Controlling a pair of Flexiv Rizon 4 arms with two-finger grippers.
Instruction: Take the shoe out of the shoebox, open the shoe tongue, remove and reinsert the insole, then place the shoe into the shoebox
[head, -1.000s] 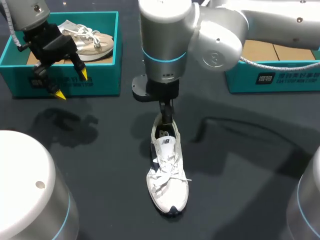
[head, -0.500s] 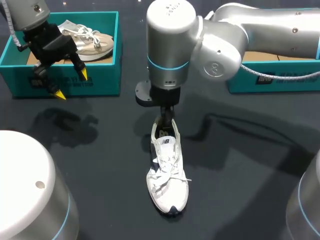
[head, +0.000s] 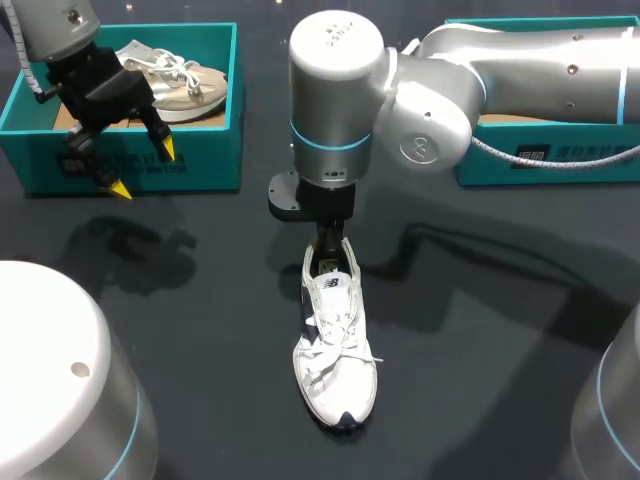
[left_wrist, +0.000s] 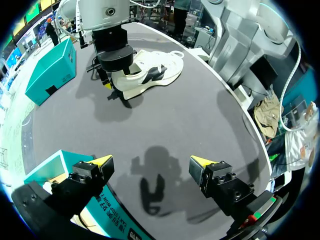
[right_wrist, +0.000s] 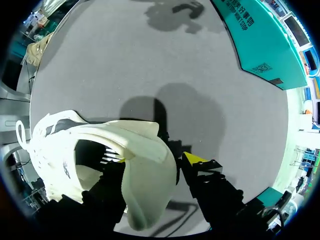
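A white lace-up shoe (head: 336, 350) lies on the dark table, toe toward me, and it also shows in the left wrist view (left_wrist: 150, 75). My right gripper (head: 330, 248) points down at its heel. In the right wrist view the right gripper (right_wrist: 155, 160) straddles the heel wall (right_wrist: 145, 165), one fingertip (right_wrist: 118, 160) inside the shoe and the other (right_wrist: 193, 159) behind it with a thin dark gap; it is open. My left gripper (head: 142, 168) hangs wide open and empty in front of the left teal shoebox (head: 190, 165). In its own view the left gripper (left_wrist: 152, 162) has only bare table ahead.
The left shoebox holds a beige shoe (head: 175, 78). A second teal shoebox (head: 545, 155) stands at the back right, partly under my right arm. Two large grey arm bases fill the near corners (head: 60, 380).
The right gripper's fingers have narrowed around the shoe's heel, and the right arm has shifted slightly. The shoe and the left arm have not moved.
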